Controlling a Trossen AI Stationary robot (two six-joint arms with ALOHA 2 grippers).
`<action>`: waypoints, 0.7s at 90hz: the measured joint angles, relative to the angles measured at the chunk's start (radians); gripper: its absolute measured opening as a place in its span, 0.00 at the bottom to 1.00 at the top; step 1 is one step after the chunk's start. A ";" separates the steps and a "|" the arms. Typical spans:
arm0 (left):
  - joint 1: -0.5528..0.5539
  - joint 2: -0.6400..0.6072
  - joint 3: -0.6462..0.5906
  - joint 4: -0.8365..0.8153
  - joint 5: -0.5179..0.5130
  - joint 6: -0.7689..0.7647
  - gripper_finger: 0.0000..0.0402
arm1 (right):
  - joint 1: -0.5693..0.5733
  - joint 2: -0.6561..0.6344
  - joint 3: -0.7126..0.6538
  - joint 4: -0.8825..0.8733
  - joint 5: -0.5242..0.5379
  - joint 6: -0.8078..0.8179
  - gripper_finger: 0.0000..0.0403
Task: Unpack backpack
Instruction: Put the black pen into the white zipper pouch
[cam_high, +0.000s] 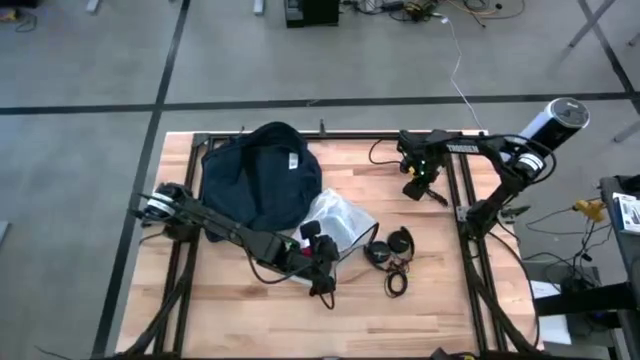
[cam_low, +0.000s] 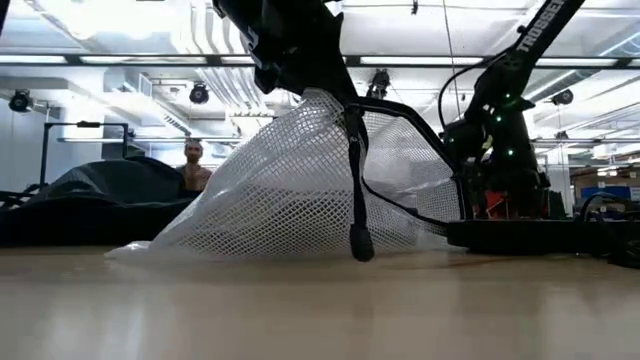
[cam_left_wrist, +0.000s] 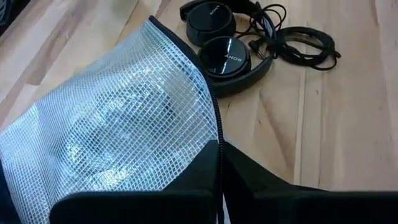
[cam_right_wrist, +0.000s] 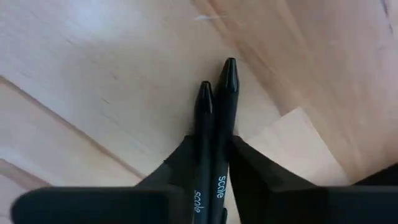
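Headphones (cam_high: 390, 247) lie just beside the mesh pouch (cam_high: 340, 220) pinched in the left claw (cam_high: 322, 250); right claw (cam_high: 418, 180) closed on two black pens.

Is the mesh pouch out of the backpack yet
Out. The mesh pouch lies on the table beside the backpack, one edge pinched up by the left gripper.

1. My left arm covers the backpack's (cam_high: 262, 175) seven o'clock corner in the high view.
2. What the mesh pouch (cam_left_wrist: 118, 124) holds is a blur.
3. The low view cuts my left arm at twelve o'clock; the headphones show to the right of the pouch there.
4. The backpack's label print is too small to read.
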 joint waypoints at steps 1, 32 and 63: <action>0.000 0.000 0.000 0.000 0.000 0.000 0.00 | 0.000 0.000 0.000 -0.001 0.000 0.000 0.13; 0.000 0.000 0.000 0.001 0.000 0.000 0.00 | 0.000 -0.019 0.007 -0.015 -0.002 0.000 0.14; 0.000 0.000 0.000 0.016 -0.001 0.013 0.00 | -0.001 -0.115 0.004 -0.042 -0.004 0.003 0.00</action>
